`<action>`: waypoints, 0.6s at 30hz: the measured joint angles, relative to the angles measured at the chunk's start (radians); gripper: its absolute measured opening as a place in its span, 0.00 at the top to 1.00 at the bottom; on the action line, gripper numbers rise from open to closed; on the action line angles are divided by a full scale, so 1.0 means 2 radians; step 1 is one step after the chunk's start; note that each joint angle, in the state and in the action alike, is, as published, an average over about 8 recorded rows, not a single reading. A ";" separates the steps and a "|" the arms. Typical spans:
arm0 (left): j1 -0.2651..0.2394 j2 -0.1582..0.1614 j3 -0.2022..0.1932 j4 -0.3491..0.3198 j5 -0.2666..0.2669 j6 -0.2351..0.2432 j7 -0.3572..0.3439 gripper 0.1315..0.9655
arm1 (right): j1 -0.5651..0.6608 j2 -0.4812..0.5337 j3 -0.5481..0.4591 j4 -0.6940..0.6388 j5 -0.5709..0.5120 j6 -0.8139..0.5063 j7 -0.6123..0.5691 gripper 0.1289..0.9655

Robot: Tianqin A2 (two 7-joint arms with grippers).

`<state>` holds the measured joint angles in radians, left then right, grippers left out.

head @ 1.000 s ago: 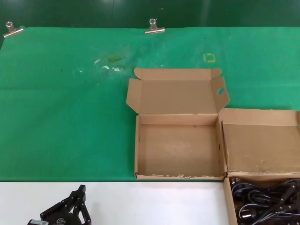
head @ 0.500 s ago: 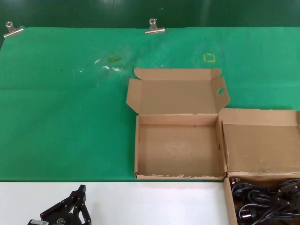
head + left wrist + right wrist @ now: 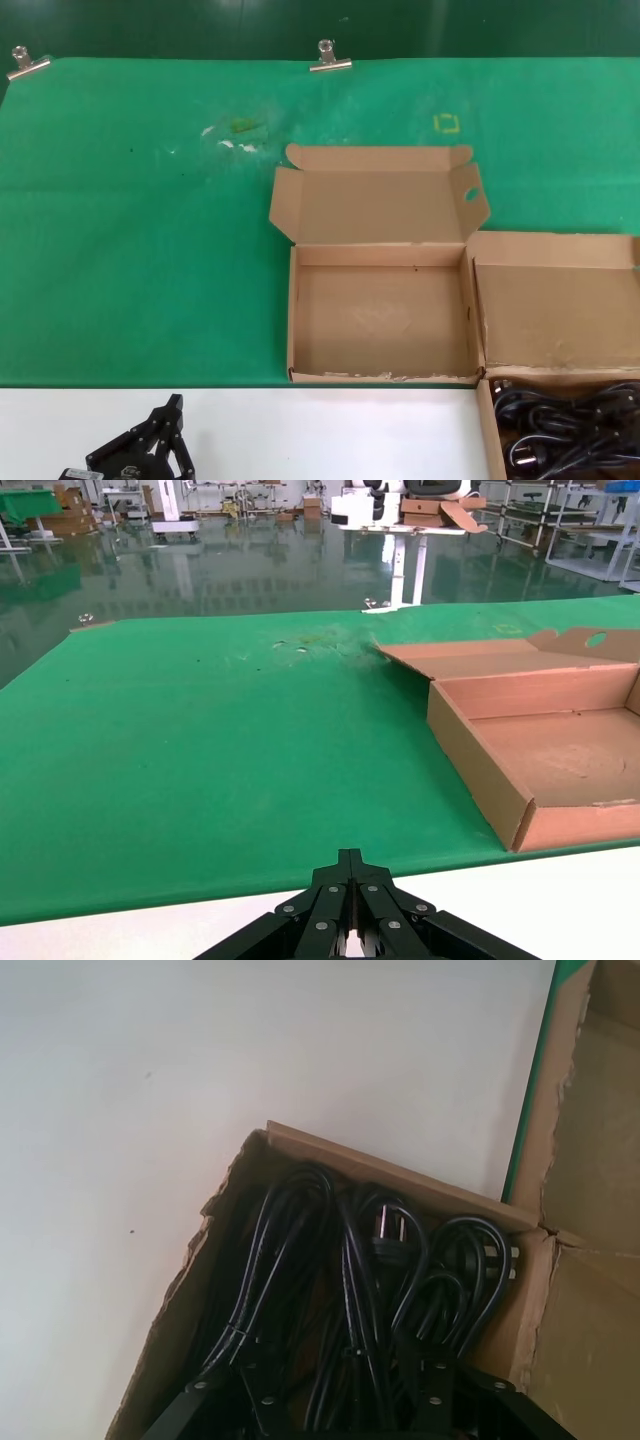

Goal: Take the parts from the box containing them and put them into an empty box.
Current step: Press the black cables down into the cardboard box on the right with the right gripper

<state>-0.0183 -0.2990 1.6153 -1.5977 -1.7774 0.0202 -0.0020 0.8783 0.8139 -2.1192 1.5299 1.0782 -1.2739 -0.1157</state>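
Note:
The empty box (image 3: pixel 380 378) lies open in the middle of the green mat, its eared lid with the oval hole (image 3: pixel 378 205) folded back; it also shows in the left wrist view (image 3: pixel 480 770). The box with the black power cords (image 3: pixel 560 435) sits at the front right, its plain lid (image 3: pixel 555 310) open behind it. In the right wrist view my right gripper (image 3: pixel 340 1390) is open, its fingers spread just above the cords (image 3: pixel 300 1260) inside that box (image 3: pixel 380 1165). My left gripper (image 3: pixel 172 408) is shut and empty over the white table at the front left (image 3: pixel 349 865).
The green mat (image 3: pixel 140 250) is held by metal clips (image 3: pixel 330 58) (image 3: pixel 27 62) at its far edge. A small yellow square mark (image 3: pixel 446 123) lies behind the boxes. A white table strip (image 3: pixel 320 430) runs along the front.
The right gripper's fingers, seen over the cords at the head view's lower right one second ago, have left that view. The left arm has not moved.

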 joint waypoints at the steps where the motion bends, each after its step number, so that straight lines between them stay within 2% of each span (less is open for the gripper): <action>1: 0.000 0.000 0.000 0.000 0.000 0.000 0.000 0.98 | 0.000 -0.001 0.000 -0.002 0.000 0.001 0.000 0.61; 9: 0.000 0.000 0.000 0.000 0.000 0.000 0.000 0.98 | 0.001 -0.009 -0.001 -0.015 0.001 0.007 -0.002 0.70; 18: 0.000 0.000 0.000 0.000 0.000 0.000 0.000 0.98 | -0.001 -0.010 -0.001 -0.010 0.002 0.008 -0.001 0.86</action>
<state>-0.0183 -0.2990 1.6153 -1.5977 -1.7774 0.0202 -0.0020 0.8768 0.7933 -2.1217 1.5109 1.0816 -1.2575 -0.1168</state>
